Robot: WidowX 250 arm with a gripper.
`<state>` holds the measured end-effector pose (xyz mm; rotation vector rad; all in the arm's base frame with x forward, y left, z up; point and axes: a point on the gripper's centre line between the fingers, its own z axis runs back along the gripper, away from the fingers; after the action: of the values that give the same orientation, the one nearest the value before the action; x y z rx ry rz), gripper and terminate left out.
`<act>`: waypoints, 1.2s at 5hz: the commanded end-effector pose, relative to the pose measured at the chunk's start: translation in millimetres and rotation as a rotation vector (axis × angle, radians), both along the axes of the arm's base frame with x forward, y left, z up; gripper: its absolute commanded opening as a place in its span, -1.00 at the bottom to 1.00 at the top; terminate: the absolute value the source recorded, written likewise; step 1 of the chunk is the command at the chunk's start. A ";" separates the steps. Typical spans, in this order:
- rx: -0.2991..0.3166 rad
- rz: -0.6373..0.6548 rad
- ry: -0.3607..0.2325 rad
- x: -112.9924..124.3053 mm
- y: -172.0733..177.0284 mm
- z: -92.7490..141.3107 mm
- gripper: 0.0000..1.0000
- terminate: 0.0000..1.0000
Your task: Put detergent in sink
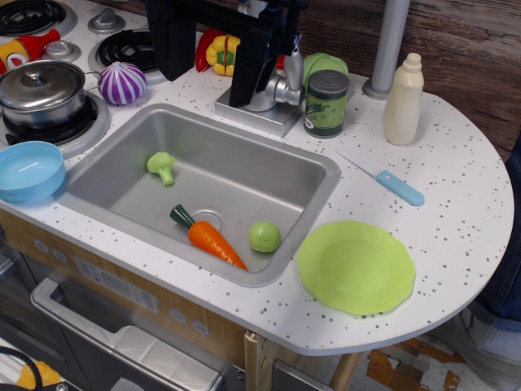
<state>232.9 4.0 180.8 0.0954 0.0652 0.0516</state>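
The gripper (244,77) hangs at the top of the view, a black frame above the back rim of the sink (122,163), in front of the metal tap (281,85). Its fingertips stand well apart, so one can tell that the jaws are open. It holds nothing that shows, and it is well apart from the detergent (404,99).

The detergent stands upright on the counter (456,187), right of the sink, near the grey pole (389,45). The can (327,102) stands between the tap and the detergent, just beside the tap's base.

Inside the sink lie a broccoli (162,166), a carrot (210,238) next to the drain (207,218), and a green ball (264,237) near the front right corner.

A green plate (356,267) sits on the counter right of the sink's front corner. A blue-handled knife (387,181) lies between the plate and the detergent. A blue bowl (29,171) rests left of the sink, with a lidded pot (41,92) on the stove behind it and a purple onion (122,83) nearby.
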 end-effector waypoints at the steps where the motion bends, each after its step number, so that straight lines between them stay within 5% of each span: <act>1: 0.000 0.000 0.000 0.0 0.0 0.0 1.00 -1.00; 2: 0.026 0.211 0.015 35.5 -27.1 5.5 1.00 -1.00; 3: 0.053 0.391 -0.040 85.3 -53.7 3.1 1.00 -1.00; 4: 0.039 0.577 -0.164 130.6 -77.5 -8.2 1.00 -1.00; 6: 0.051 0.657 -0.375 192.4 -95.8 -20.3 1.00 -1.00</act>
<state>434.1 -87.7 132.7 0.1562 -0.2728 0.6826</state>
